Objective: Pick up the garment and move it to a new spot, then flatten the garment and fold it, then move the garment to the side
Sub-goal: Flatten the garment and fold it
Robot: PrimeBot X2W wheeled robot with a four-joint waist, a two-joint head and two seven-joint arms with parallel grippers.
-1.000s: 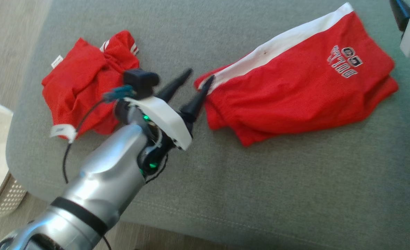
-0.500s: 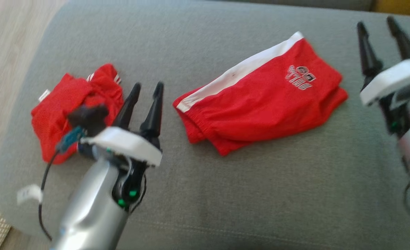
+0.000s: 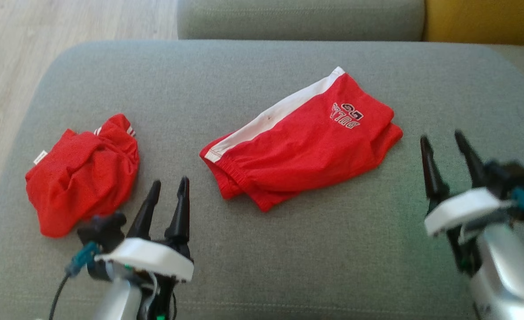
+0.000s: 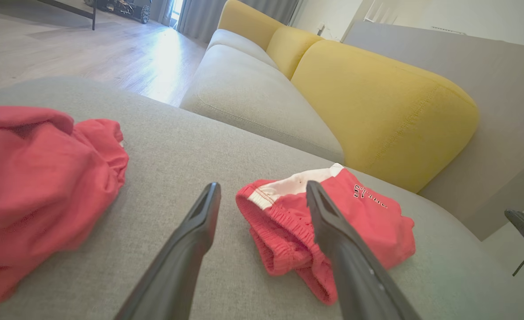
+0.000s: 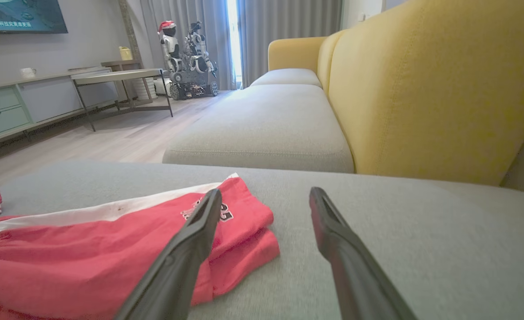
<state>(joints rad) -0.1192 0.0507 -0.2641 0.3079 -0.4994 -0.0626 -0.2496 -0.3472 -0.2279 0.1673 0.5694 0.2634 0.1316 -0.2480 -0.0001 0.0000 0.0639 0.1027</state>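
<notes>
Hovering wide open and empty, left gripper [image 3: 170, 181] and right gripper [image 3: 440, 135] should pinch folded shorts [image 3: 302, 146] at 8 and 3 o'clock ends; lift level.

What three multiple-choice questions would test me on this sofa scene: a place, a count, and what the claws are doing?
1. Where do the folded shorts lie? A) on the grey cushion B) on the floor C) in a claw
2. How many red garments are there? A) one B) two C) three
3. How are the left gripper and right gripper? A) both open, empty B) both shut on cloth C) one shut
Answers: 1 A, they rest flat on the cushion; 2 B, the shorts plus a crumpled garment on their left; 3 A, both show spread fingers holding nothing.
</notes>
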